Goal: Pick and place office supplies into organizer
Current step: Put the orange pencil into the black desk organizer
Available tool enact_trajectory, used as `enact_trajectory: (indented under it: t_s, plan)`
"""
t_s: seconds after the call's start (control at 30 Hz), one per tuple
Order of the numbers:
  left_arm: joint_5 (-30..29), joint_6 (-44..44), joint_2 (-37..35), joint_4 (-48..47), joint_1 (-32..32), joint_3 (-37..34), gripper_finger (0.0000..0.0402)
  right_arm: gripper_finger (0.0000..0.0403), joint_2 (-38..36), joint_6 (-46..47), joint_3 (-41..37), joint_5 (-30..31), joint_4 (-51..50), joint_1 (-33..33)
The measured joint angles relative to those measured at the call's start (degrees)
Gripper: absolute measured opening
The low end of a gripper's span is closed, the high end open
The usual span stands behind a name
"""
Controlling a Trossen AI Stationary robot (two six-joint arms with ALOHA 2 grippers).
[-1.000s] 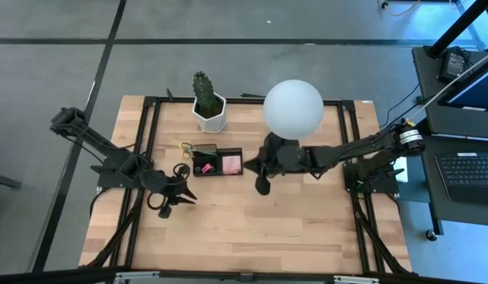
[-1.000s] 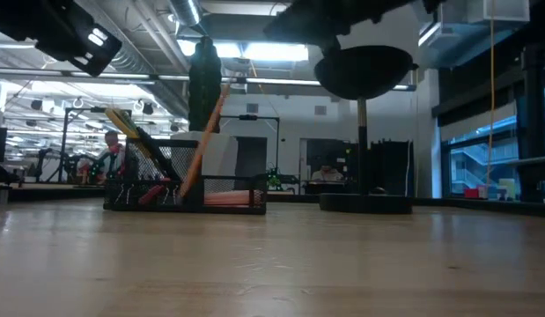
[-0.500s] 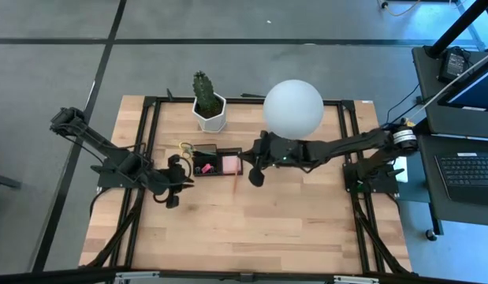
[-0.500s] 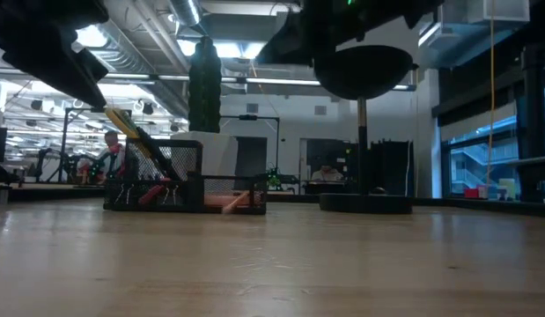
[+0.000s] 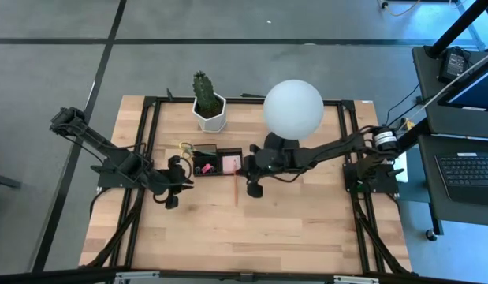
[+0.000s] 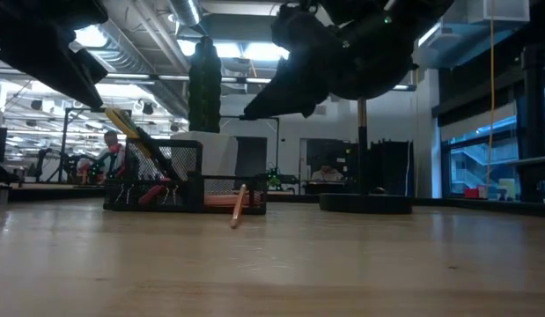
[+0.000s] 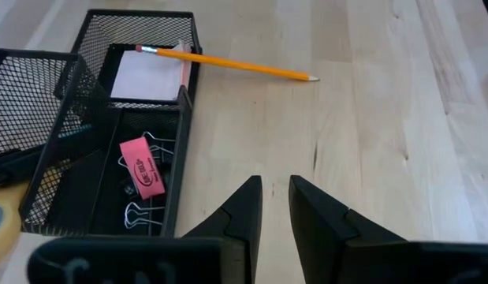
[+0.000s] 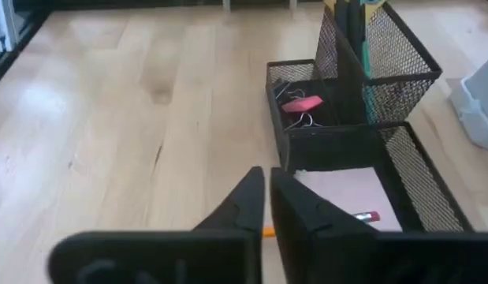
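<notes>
Orange pencil [image 7: 228,62] leans eraser-end on the black mesh organizer's [image 7: 174,158] rim, tip on the wooden counter [image 7: 370,118]. Right end effector [image 5: 252,189] hovers above, fingers nearly together, empty. Left end effector [image 7: 273,207] waits nearby, slightly parted.

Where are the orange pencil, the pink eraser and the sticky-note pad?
orange pencil [image 7: 236,66]: left wrist view, middle of its shaft.
pink eraser [image 7: 141,166]: left wrist view, its top face.
sticky-note pad [image 7: 146,77]: left wrist view, centre of its top sheet.
</notes>
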Motion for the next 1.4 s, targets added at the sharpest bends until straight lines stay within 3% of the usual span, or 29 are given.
enact_trajectory:
  t_s: [0.17, 0.43, 0.73, 1.03, 1.17, 1.3, 1.4]
  plan:
    - [0.05, 0.00, 0.00, 0.00, 0.00, 0.00, 0.0061, 0.0081, -0.86, 0.97, 0.00, 0.13, -3.52, 0.33]
    - [0.04, 0.00, 0.00, 0.02, -0.02, 0.00, 0.0061, 0.0145, -0.86, 17.53, 0.00, -3.62, -5.08, 0.39]
    - [0.04, -0.17, 0.00, 0.02, 0.00, 0.00, 0.0061, 0.0161, -0.84, 41.64, 0.00, -5.74, -6.77, 0.53]
    - [0.03, 1.18, 0.01, 0.04, 0.00, 0.00, 0.0061, 0.0162, -0.84, 41.75, 0.00, -5.71, -6.52, 0.62]
    - [-0.41, 18.74, 1.66, 4.23, -0.44, 0.00, 0.0061, 0.0162, -0.84, 40.39, 0.00, -6.17, -6.80, 0.71]
    - [1.10, 42.88, 5.65, 19.37, -0.87, 0.00, 0.0071, 0.0162, -0.84, 40.40, 0.00, -10.61, -7.65, 0.70]
    - [1.98, 55.74, 9.41, 29.37, -0.65, 0.00, 0.0086, 0.0162, -0.84, 40.71, 0.00, -16.08, -10.25, 0.96]
